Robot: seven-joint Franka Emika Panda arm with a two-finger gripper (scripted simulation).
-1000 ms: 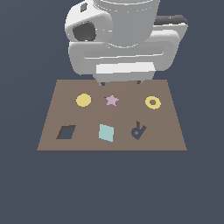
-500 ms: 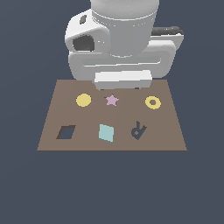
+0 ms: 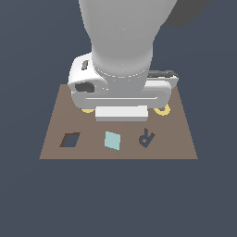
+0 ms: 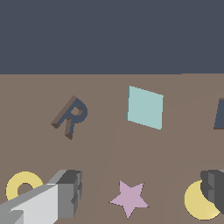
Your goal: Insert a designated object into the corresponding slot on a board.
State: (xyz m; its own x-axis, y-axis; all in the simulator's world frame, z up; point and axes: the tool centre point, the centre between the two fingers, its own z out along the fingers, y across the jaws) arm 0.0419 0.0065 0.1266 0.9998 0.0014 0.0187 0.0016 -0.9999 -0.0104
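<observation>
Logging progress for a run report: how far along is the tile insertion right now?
Early stage. Done: nothing placed; the cyan tile lies flat on the board, apart from the empty square slot. In hand: nothing; the gripper is open over the pink star, short of the tile. Left: reach the tile, grasp it, carry it to the slot, insert.

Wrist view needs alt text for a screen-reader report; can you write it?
A flat pale cyan square tile lies on a brown rectangular board, beside a dark R-shaped cutout. Nearer, a pink star shows between the open end effector fingers.
</observation>
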